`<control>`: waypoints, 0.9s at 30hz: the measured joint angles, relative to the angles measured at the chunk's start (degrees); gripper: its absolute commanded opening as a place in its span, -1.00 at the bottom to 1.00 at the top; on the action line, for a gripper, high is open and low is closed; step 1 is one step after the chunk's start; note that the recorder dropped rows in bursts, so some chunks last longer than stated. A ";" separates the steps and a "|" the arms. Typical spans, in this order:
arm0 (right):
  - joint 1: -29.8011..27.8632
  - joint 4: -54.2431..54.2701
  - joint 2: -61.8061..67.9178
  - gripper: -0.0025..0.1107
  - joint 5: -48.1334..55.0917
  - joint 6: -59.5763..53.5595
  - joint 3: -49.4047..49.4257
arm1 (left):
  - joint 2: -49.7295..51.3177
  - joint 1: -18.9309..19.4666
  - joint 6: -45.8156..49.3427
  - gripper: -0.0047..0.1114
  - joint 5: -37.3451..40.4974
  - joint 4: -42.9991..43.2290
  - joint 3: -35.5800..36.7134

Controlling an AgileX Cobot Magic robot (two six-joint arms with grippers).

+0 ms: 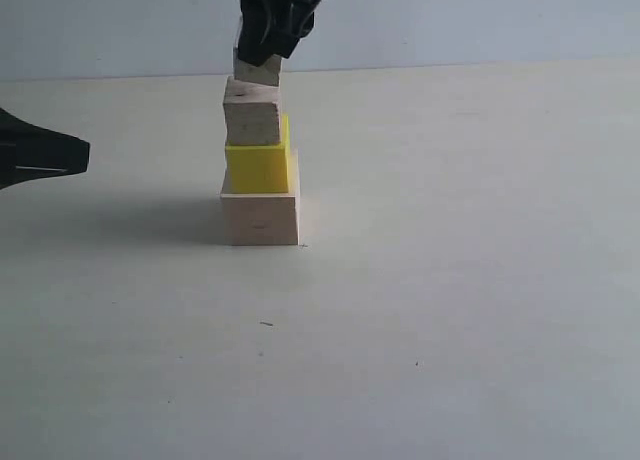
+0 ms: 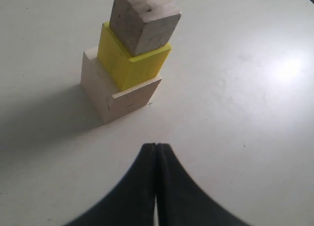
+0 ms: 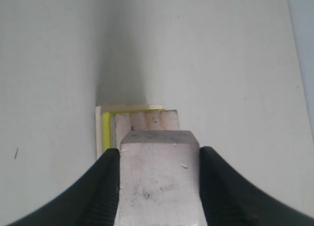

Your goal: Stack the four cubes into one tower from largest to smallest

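Observation:
A tower stands on the table: the largest pale wood cube (image 1: 261,218) at the bottom, the yellow cube (image 1: 258,166) on it, a smaller pale wood cube (image 1: 252,114) third. My right gripper (image 1: 262,52) comes down from above, shut on the smallest pale cube (image 1: 258,71), which rests tilted on or just over the third cube. In the right wrist view that smallest cube (image 3: 159,179) fills the gap between the fingers (image 3: 100,186), with the tower's corner (image 3: 105,127) below. My left gripper (image 2: 156,146) is shut and empty, a short way off from the largest cube (image 2: 120,93).
The left gripper's black body (image 1: 40,160) hovers at the far left edge of the exterior view, level with the yellow cube. A pale wall rises behind the table.

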 measured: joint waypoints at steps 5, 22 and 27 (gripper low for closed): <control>0.00 1.98 0.00 -0.96 0.00 -1.39 0.00 | 0.00 0.00 0.09 -0.92 0.00 0.00 0.00; 0.00 1.84 0.00 -0.96 0.00 -3.41 0.00 | 0.00 0.00 0.09 -0.92 0.67 0.00 0.00; 0.00 1.81 1.08 -0.96 0.00 -3.41 0.00 | 0.00 0.00 0.09 -0.92 0.91 0.00 0.00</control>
